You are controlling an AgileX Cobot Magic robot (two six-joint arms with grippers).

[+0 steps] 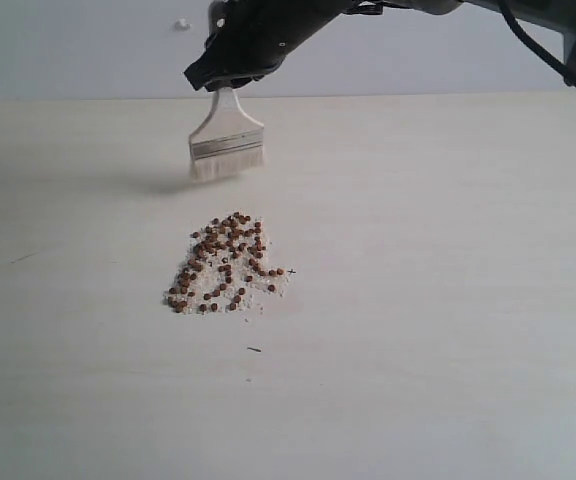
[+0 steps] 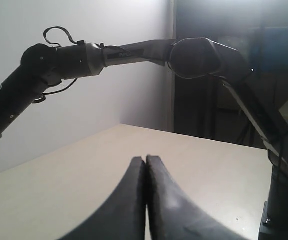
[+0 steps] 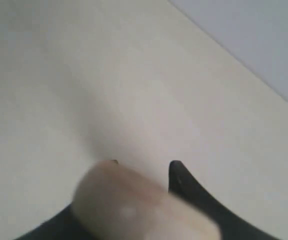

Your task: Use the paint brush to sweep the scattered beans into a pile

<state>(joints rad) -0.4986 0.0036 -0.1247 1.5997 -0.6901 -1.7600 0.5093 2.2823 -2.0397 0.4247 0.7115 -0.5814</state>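
The beans (image 1: pixel 224 264), small reddish-brown pellets mixed with pale crumbs, lie gathered in a loose heap on the pale table (image 1: pixel 448 300). Behind the heap the paint brush (image 1: pixel 226 146) hangs bristles-down, its cream bristles just above the table. My right gripper (image 1: pixel 230 72) is shut on its wooden handle, reaching across from the right. In the right wrist view the blurred handle end (image 3: pixel 134 205) fills the space between the dark fingers (image 3: pixel 184 182). My left gripper (image 2: pixel 146 161) is shut with nothing in it, off to the side; it does not show in the exterior view.
A short dark speck (image 1: pixel 254 349) lies on the table in front of the heap, and a faint mark (image 1: pixel 23 257) at the left. The right arm (image 2: pixel 134 52) spans the left wrist view above the table. A grey wall (image 1: pixel 88 50) rises behind.
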